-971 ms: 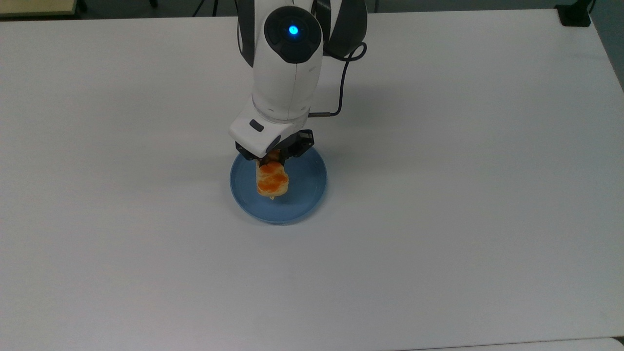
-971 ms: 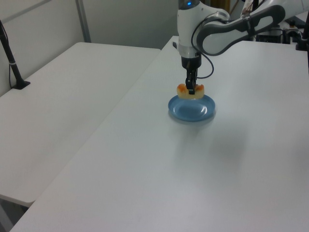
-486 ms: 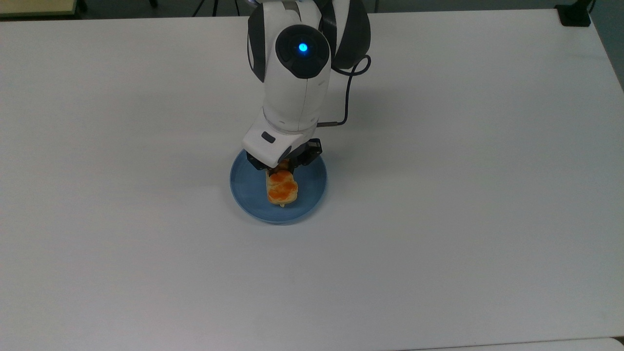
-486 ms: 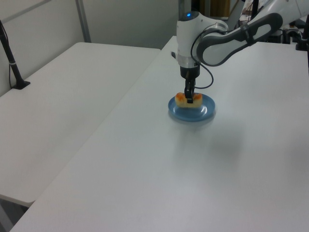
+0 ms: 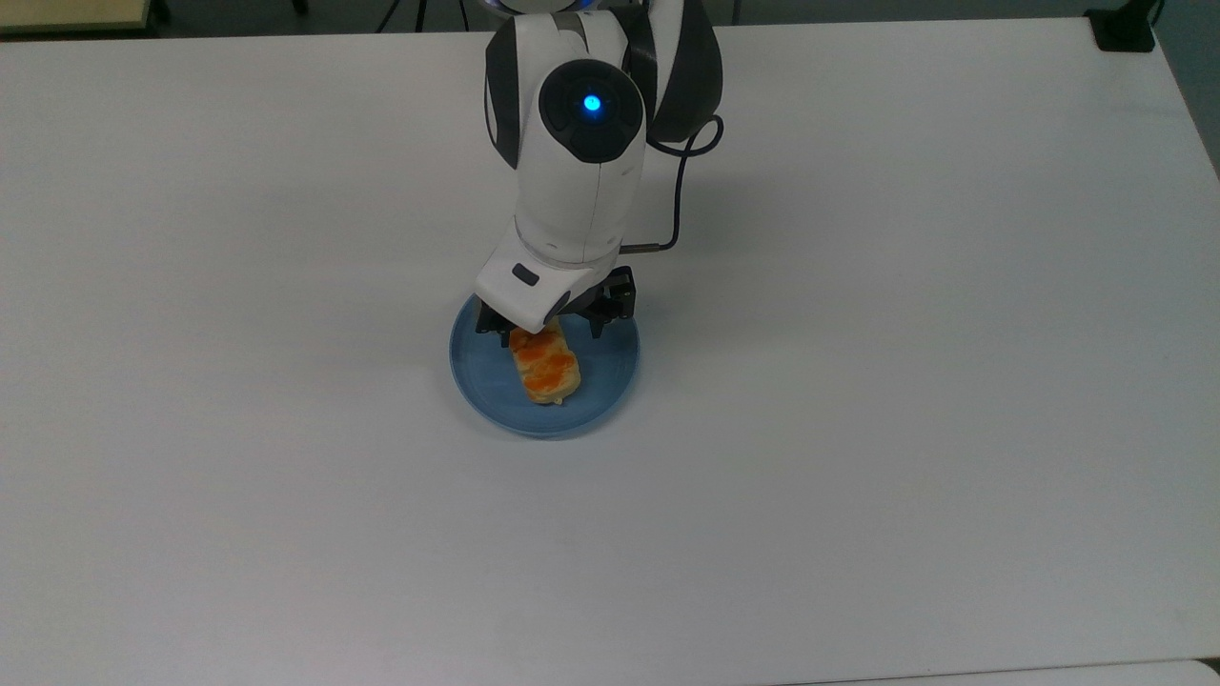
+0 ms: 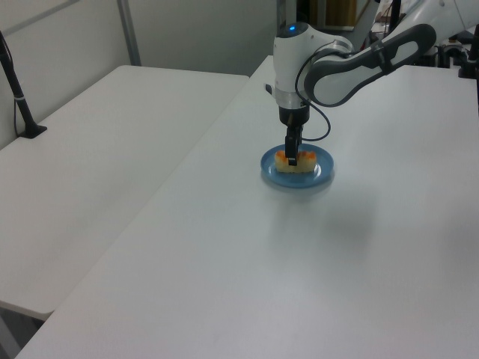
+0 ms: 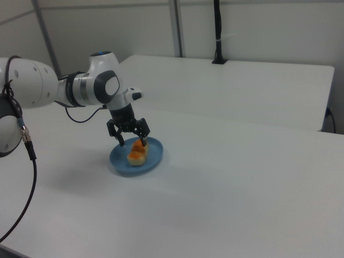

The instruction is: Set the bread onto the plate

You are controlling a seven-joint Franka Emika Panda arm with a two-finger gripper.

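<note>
Evidently the gripper (image 7: 132,137) had released, fingers spread, so the bread (image 5: 544,366) beneath it lay flat on the plate (image 5: 610,367)

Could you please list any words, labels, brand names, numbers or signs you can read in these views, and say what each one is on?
There is no readable text in any view.
The arm carries a blue light but no legible marking.
The bread, the plate, the table and the pincer are plain.
</note>
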